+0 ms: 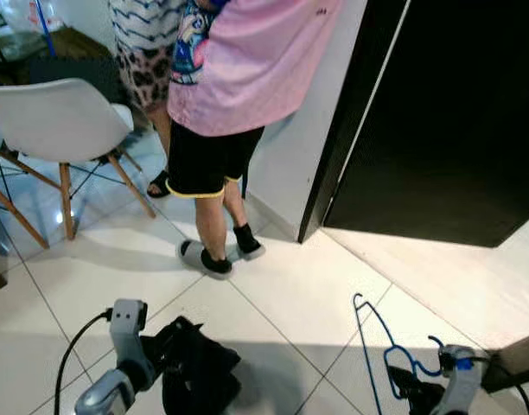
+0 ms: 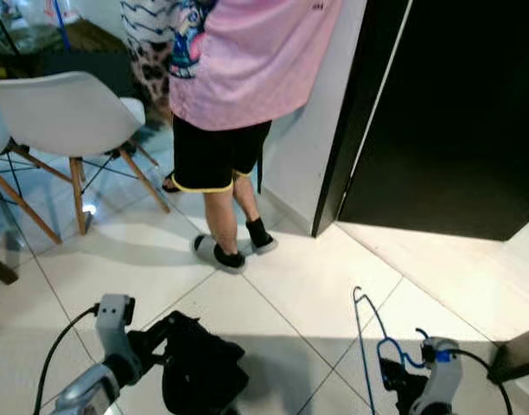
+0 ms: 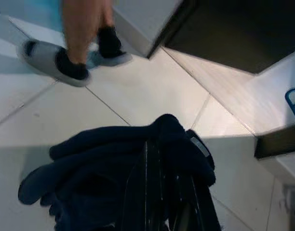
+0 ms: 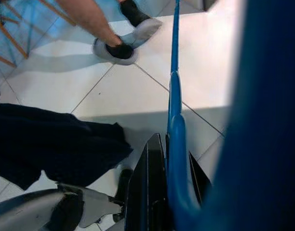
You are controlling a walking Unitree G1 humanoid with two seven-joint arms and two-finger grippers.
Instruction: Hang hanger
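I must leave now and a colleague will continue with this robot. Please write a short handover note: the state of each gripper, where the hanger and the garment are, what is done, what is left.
Left gripper: shut on the dark garment, held low above the tiled floor.
Right gripper: shut on the blue hanger, its hook pointing to the right.
Surroundings: a person stands close ahead, beside a white chair; a dark doorway is ahead on the right.
Done: both items are picked up.
Left: garment not yet on the hanger; hanger not yet hung. I see no rail here.
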